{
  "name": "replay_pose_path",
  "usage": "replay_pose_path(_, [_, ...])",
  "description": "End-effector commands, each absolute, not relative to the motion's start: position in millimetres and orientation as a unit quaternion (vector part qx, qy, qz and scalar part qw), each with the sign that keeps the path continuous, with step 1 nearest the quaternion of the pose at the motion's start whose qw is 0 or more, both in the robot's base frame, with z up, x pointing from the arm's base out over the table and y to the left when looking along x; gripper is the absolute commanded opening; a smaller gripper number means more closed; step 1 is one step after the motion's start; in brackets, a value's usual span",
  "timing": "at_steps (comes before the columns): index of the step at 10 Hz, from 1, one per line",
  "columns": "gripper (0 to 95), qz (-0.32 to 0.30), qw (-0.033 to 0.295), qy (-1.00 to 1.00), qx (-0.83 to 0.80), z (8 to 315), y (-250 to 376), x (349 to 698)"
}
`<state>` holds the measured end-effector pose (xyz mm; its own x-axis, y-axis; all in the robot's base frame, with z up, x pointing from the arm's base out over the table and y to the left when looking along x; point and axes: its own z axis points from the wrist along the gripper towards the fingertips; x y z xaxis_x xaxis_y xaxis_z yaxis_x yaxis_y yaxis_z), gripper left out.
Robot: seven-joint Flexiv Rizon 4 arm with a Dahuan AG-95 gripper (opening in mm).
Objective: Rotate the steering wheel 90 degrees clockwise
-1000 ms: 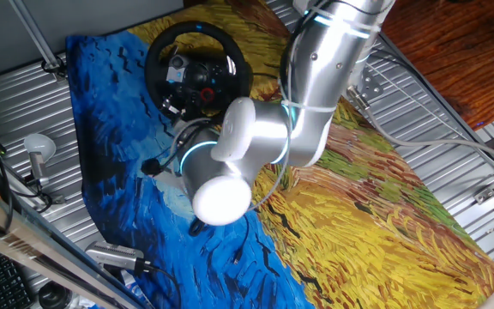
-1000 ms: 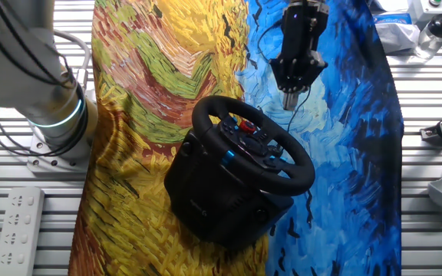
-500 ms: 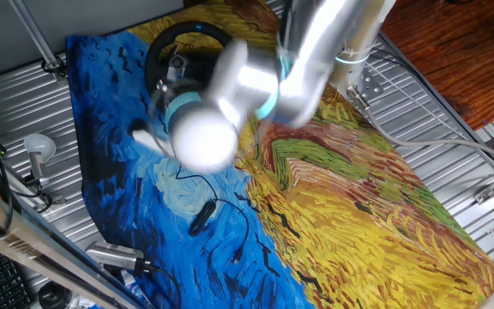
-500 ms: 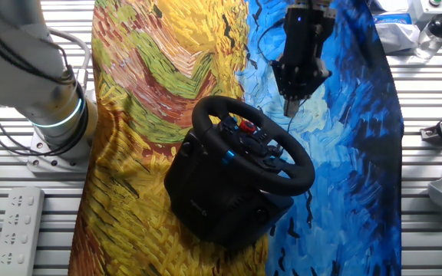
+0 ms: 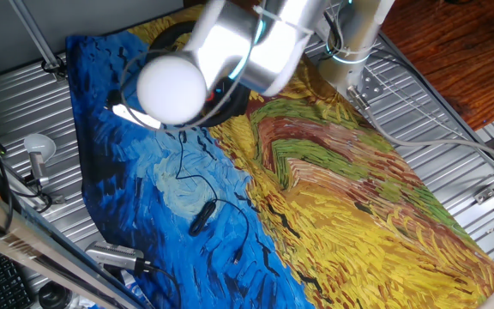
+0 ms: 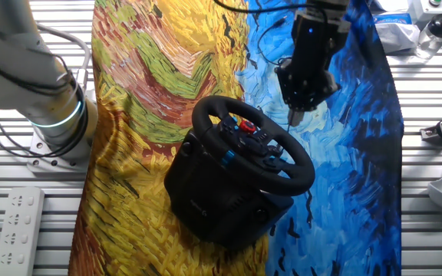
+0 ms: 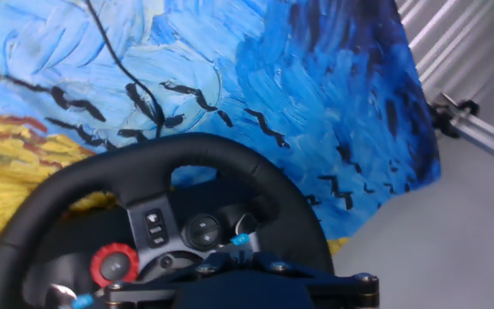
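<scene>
Black and thick-rimmed, one wheel [image 6: 253, 146] sits on its black base on a painted cloth [image 6: 159, 69] of blue and yellow brushstrokes, which covers a ribbed metal table [image 6: 21, 230]. In one fixed view the silver arm [image 5: 230, 51] hides nearly all of the wheel. In the hand view the wheel's lower part is cut off by the frame edge; its red button [image 7: 114, 262] shows on the hub.

One gripper [image 6: 292, 119] hangs just beyond the wheel's far rim in the other fixed view, apart from it, holding nothing. Its fingers appear close together, but how far open they are cannot be told.

One small black oval device [image 5: 200, 219] lies on the blue cloth well apart from the wheel, its thin cable [image 5: 178, 163] running back toward the wheel. One white power strip [image 6: 18, 222] lies on the table left of the wheel.
</scene>
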<state>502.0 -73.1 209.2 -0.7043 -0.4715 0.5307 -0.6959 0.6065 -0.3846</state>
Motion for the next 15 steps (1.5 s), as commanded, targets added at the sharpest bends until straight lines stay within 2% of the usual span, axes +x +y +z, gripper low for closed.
replay_pose_path(1, [0.0, 0.331, 0.197, -0.861, 0.332, 209, -84, 502])
replay_pose_path(6, [0.0, 0.335, 0.198, -0.858, 0.337, 212, -107, 505])
replay_pose_path(10, [0.0, 0.335, 0.186, -0.851, 0.36, 213, -129, 509])
replay_pose_path(12, [0.0, 0.328, 0.172, -0.848, 0.38, 213, -137, 510])
replay_pose_path(15, [0.0, 0.277, 0.144, -0.854, 0.416, 216, -147, 516])
